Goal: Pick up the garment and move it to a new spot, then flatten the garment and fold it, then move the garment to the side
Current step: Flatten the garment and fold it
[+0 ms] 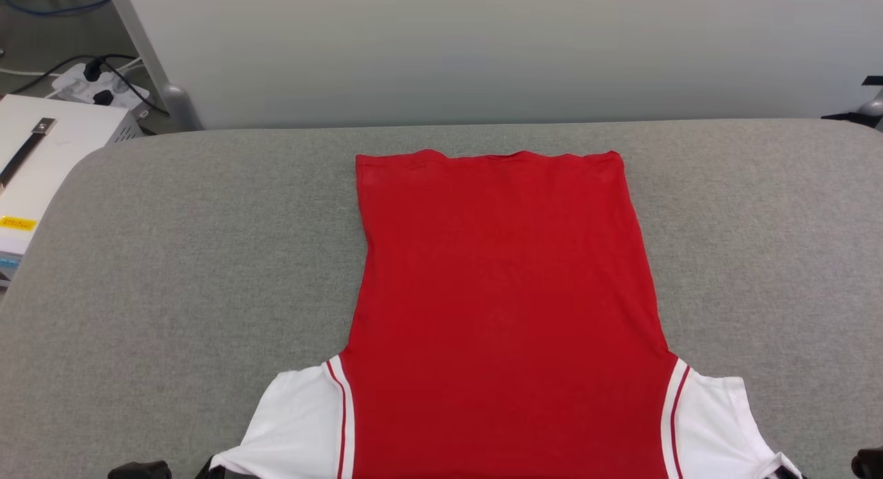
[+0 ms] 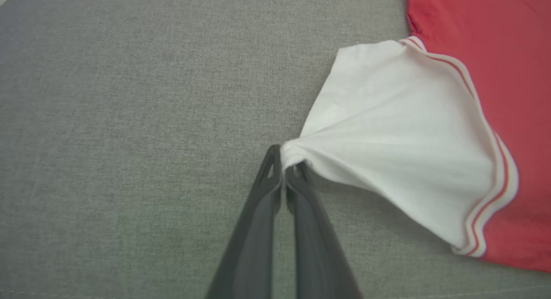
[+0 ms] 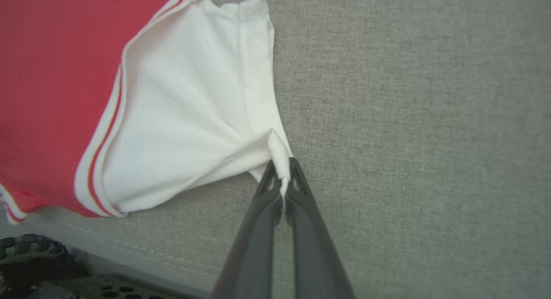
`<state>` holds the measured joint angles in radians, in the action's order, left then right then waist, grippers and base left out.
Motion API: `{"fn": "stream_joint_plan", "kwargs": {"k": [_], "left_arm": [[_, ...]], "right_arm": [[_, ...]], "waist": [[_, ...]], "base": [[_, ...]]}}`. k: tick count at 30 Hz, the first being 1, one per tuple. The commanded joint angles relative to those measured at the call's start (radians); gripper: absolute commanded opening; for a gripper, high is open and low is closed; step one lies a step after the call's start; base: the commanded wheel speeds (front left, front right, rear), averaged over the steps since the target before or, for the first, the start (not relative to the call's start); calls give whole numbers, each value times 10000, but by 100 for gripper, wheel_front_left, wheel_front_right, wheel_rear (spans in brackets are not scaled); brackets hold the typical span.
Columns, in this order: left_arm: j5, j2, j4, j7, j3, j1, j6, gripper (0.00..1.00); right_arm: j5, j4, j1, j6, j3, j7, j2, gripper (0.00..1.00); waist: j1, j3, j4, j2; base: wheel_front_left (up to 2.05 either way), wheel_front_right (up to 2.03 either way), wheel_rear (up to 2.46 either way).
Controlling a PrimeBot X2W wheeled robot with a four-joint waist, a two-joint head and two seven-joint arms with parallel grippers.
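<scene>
The garment (image 1: 503, 292) is lying red back up in the centre of the head view on the grey counter (image 1: 172, 258), with the left gripper (image 2: 287, 165) and right gripper (image 3: 282, 178) each clamping a white sleeve tip at the lower corners. Flattening seems to be calling for even, low outward pulls on both, so the sleeves are spreading without dragging the body askew.

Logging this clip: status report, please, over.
Left tool shut on garment sleeve tip; right tool same. Garment flat on grey pad, plain red up. Nothing in the way.
</scene>
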<state>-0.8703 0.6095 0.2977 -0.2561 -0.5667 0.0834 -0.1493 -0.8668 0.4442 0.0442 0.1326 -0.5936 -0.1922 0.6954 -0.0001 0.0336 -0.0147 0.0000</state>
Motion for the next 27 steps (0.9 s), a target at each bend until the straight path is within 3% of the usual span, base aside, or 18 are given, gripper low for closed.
{"fn": "stream_joint_plan", "kwargs": {"k": [1,8,16,21,27], "left_arm": [[209,-8,-49,-56,161,127,-25,0],[707,-275,-389,-57,422,-17,-47,0],[1500,-606,-1177,-57,804,-247,-297,0],[2011,-801,-1773,-57,866,-694,-377,0],[2572,-1258,-2243,-57,694,-1418,-419,0]], "right_arm": [[229,-70,112,-19,279,78,11,100],[930,-992,-261,-19,1724,492,-79,100],[1862,-2704,-1835,-19,4262,1047,123,100],[1832,-3687,-3582,-19,4874,2777,257,100],[1289,-3499,-6190,-19,4168,6267,636,100]], "waist": [[1,14,6,0],[1,188,51,0],[1,870,442,0],[1,1733,955,0],[1,2884,1572,0]], "base": [[0,0,0],[0,0,0],[0,0,0],[0,0,0],[0,0,0]]}}
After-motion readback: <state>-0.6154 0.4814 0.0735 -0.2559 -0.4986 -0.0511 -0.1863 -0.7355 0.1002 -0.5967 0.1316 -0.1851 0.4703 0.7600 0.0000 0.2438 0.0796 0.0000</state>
